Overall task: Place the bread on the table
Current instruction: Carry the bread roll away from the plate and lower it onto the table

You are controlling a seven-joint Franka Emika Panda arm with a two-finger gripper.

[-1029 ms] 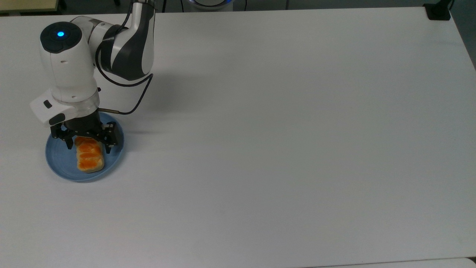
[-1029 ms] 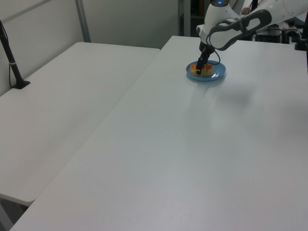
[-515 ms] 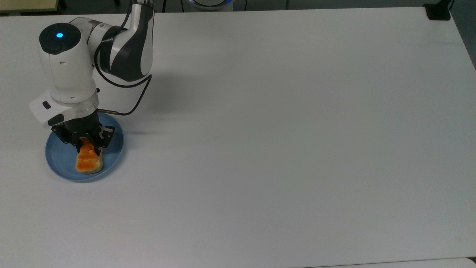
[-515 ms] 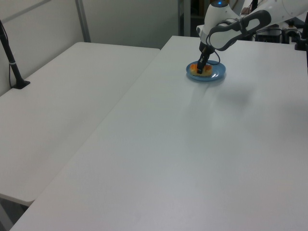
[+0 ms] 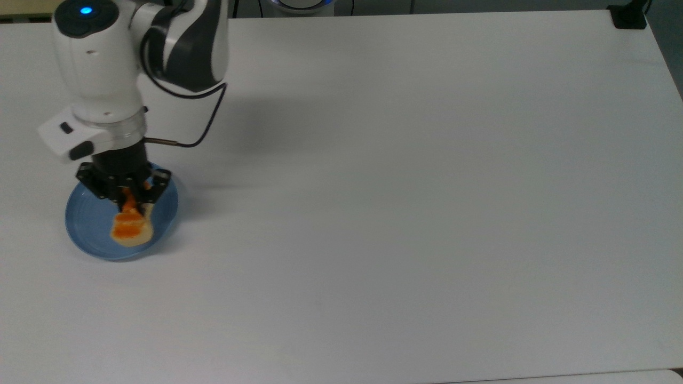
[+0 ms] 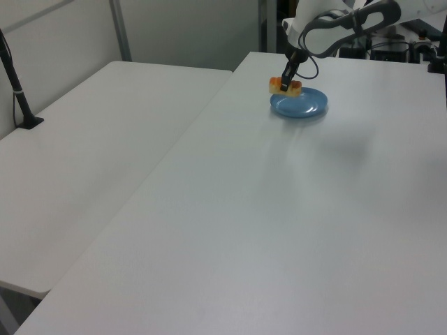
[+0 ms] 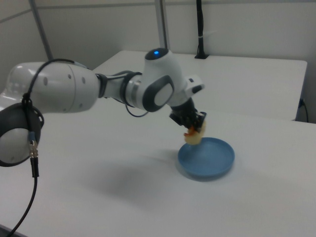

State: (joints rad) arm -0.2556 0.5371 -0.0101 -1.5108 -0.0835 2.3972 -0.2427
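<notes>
table [image 5: 427, 186]: we see smooth matt white
plate [image 5: 85, 224]: smooth blue
bread [image 5: 130, 228]: glossy orange top
arm [image 7: 74, 94]: glossy white plastic

The black two-finger gripper [image 5: 129, 198] hides the upper end of the small braided orange-brown bread roll [image 5: 130, 228] at the top view's left. The white robot arm [image 5: 133, 48] is cut off at the frame's upper left edge. In the left view's upper right, the roll [image 6: 286, 86] is too small for its braiding to show.
</notes>
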